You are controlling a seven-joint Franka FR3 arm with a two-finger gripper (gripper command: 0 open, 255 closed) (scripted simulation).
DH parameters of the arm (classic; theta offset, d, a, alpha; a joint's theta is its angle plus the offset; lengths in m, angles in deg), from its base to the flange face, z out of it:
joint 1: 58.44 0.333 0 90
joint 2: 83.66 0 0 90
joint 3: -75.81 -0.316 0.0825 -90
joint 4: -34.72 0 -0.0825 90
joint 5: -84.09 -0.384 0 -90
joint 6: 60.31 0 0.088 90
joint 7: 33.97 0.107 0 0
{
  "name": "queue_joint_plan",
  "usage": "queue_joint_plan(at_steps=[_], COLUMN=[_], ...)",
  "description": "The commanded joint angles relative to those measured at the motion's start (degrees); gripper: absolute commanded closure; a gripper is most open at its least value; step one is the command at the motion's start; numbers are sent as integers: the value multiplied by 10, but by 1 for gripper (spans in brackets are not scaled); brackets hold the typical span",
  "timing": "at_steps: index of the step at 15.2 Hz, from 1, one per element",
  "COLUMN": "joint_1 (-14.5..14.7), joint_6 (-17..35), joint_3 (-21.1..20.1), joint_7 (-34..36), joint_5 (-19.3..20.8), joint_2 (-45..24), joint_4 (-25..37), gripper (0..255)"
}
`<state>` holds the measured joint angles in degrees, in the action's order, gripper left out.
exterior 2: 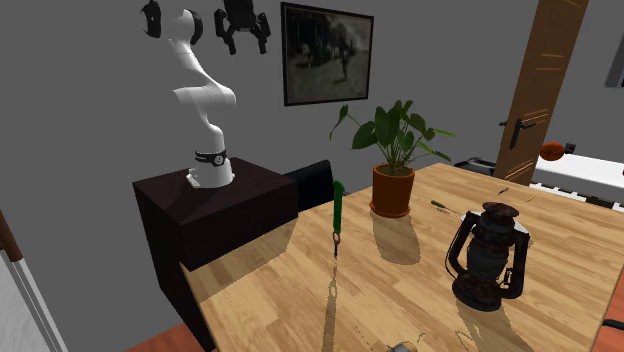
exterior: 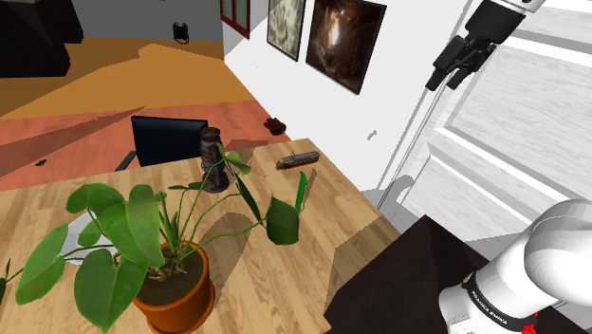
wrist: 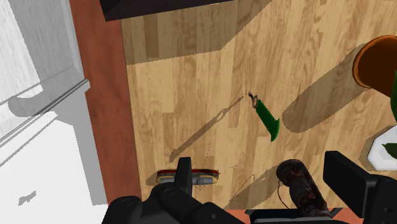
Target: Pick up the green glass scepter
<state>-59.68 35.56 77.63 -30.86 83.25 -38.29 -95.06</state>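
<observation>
1. Checking the shoulder view first: the gripper (exterior: 449, 81) hangs high above the stand (exterior: 398, 275) and well clear of the wooden table (exterior: 285, 275). Its fingers are spread and hold nothing. I read that height as a survey pose, not an approach. The green scepter (exterior: 302, 190) stands near the table edge on the stand's side, just beside a drooping leaf of the potted plant (exterior: 175, 289). The dark lantern (exterior: 213, 161) and a small reddish object (exterior: 297, 159) sit farther off.
2. Second exterior view: the green scepter (exterior 2: 338, 210) stands almost upright on its thin end, between the stand (exterior 2: 215, 205) and the pot (exterior 2: 392, 190), touching neither. The dark lantern (exterior 2: 487, 255) is well apart. With it upright, I judge a sideways clasp on the thicker green shaft suits better than a top-down one. The gripper (exterior 2: 245, 45) shows 2 parted fingers.
3. Wrist view: the fingers (wrist: 184, 170) stand wide apart with nothing clasped. The green scepter (wrist: 267, 118) lies ahead of the gripper (wrist: 264, 172) and throws a long thin shadow, which fits an upright pose. The pot (wrist: 375, 63) is near it, so I expect the leaves to be the main crowding risk on descent.
</observation>
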Motion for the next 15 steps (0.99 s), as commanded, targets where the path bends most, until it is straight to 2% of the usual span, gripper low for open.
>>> queue_joint_plan(at_steps=[1, 8, 15], joint_1=[0, 3, 3], joint_6=[0, 137, 282], joint_3=[0, -52, -108], joint_7=[0, 64, 133], joint_5=[0, -15, -21], joint_2=[0, -33, -115], joint_4=[0, -96, -151], gripper=[0, 0, 0])
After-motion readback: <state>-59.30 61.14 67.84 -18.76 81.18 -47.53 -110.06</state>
